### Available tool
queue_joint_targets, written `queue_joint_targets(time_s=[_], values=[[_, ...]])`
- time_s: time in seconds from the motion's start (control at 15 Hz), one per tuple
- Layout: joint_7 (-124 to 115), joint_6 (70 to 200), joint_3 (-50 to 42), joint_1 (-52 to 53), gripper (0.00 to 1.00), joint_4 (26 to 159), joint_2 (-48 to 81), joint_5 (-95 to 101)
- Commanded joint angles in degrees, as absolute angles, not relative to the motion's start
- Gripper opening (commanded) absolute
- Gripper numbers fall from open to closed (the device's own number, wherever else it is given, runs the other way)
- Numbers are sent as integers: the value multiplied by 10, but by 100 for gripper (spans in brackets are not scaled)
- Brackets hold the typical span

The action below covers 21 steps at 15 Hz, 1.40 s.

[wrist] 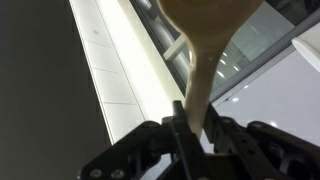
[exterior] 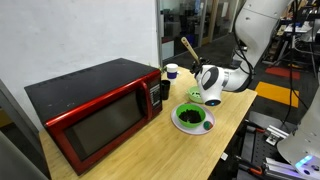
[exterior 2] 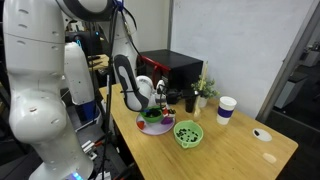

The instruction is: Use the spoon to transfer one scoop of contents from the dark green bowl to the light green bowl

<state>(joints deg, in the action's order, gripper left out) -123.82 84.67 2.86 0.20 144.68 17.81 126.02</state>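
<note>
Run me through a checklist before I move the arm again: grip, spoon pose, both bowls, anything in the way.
1. Grip: the gripper is shut on the handle of the spoon. Ok.
2. Spoon pose: the head points up, raised above both bowls. Not ok for scooping.
3. Load on the spoon head: cannot tell.
4. Dark green bowl: upright, with the dark contents inside. Ok.
5. Light green bowl: upright, with nothing covering it. Ok.
6. White cup: stands apart from both bowls. Ok.
</note>
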Motion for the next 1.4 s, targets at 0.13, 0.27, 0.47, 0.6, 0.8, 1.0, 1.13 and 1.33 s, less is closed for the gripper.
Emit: queue_joint_targets(time_s=[0.13, 0.27, 0.47, 0.6, 0.8, 1.0, 1.13, 1.33], values=[[-1243, 941, 41, -15, 6, 1420, 121, 1115], [-1245, 961, 37, -14, 6, 1412, 108, 1063], [-1253, 980, 32, -12, 6, 1400, 91, 990], [-1260, 988, 30, -12, 6, 1391, 82, 936], [-1264, 1014, 22, -14, 6, 1380, 69, 858], [-1258, 1065, 13, -17, 6, 1374, 50, 789], [-1250, 1112, 6, -19, 6, 1374, 35, 750], [-1235, 1207, -7, -23, 6, 1381, 16, 715]])
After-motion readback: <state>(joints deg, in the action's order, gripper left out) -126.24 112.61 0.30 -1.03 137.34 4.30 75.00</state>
